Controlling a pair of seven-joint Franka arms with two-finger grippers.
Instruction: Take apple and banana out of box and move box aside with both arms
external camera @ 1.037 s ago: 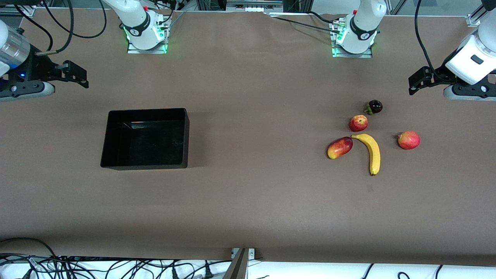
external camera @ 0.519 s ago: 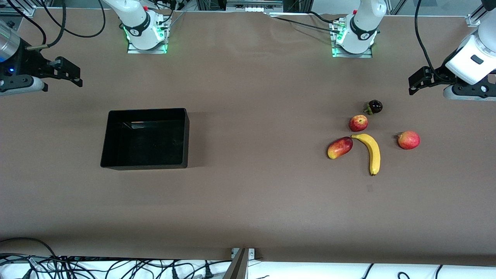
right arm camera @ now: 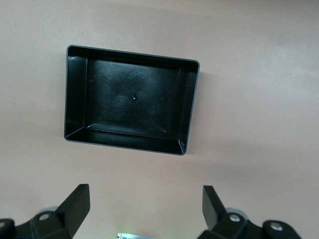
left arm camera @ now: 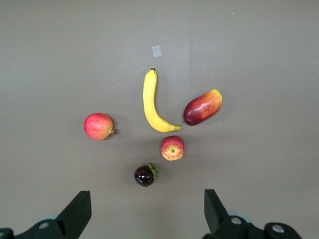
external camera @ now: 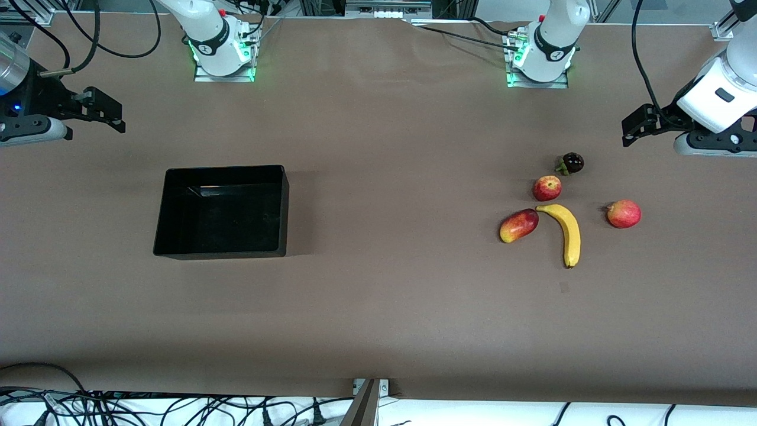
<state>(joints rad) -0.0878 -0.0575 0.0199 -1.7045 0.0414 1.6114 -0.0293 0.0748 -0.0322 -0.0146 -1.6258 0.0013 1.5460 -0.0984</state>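
The black box (external camera: 222, 211) sits empty toward the right arm's end of the table; it also shows in the right wrist view (right arm camera: 132, 99). The fruits lie toward the left arm's end: a mangosteen (external camera: 572, 163), an apple (external camera: 546, 188), a pomegranate, a banana (external camera: 568, 232) and a mango (external camera: 518, 225). The left wrist view shows the mangosteen (left arm camera: 145, 175), the apple, the pomegranate, the banana (left arm camera: 152, 103) and the mango (left arm camera: 202, 106). My left gripper (external camera: 633, 127) is open, raised over the table's end beside the fruits. My right gripper (external camera: 106, 111) is open, raised over the other end.
The two arm bases (external camera: 222, 50) (external camera: 541, 56) stand along the table's edge farthest from the front camera. Cables (external camera: 118, 408) lie below the table's nearest edge. A small pale mark (external camera: 563, 287) sits on the brown table cover near the banana's tip.
My right gripper has moved up and toward the table's end, then stopped. My left gripper has shifted very slightly. The fruits and the box have not moved.
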